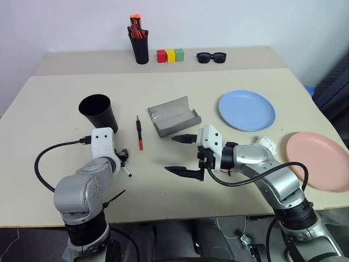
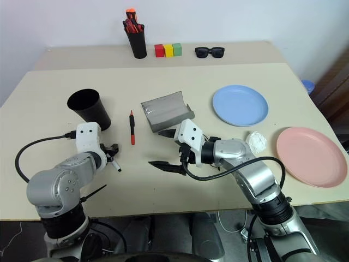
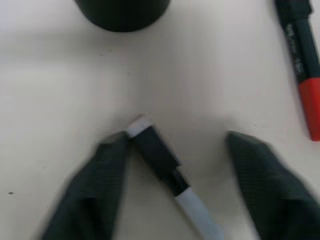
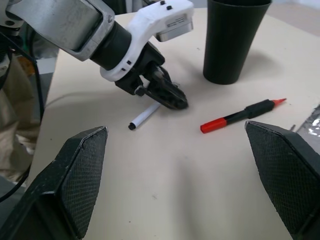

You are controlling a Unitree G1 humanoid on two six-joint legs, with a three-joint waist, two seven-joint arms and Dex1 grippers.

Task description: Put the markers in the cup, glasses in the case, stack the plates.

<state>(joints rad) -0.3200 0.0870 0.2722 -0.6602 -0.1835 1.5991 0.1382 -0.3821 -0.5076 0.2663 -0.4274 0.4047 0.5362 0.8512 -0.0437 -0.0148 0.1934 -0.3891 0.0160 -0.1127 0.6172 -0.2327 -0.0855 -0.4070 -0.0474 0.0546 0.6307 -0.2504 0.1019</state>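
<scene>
- Head views: the left gripper (image 1: 124,158) is down at the table (image 1: 49,109), fingers apart around the white marker (image 1: 126,171), not clamped. The cup (image 1: 98,112) stands upright just beyond this gripper. The red-black marker (image 1: 139,132) lies flat to the gripper's right, between cup and case (image 1: 173,115).
- Head views: the right gripper (image 1: 182,155) hovers with fingers wide apart, holding nothing. The case lies open just beyond it. One blue plate (image 1: 246,110) and one pink plate (image 1: 319,161) lie apart on its right side; a crumpled white wad (image 1: 265,143) lies between them.
- Head views, far edge: one pen holder (image 1: 140,46), three blocks (image 1: 170,55) in red, yellow and green, one pair of sunglasses (image 1: 211,57).
- Left wrist view: the white marker's black cap sits between both fingers (image 3: 100,185), its tip touching one finger. The cup base and the red end of the other marker appear beyond.
- Right wrist view: its own two pads (image 4: 82,170) stand far apart. Ahead: the left gripper over the white marker, the red-black marker, the cup, and a corner of the case.
- Count: two markers, one cup, one case, two plates.
</scene>
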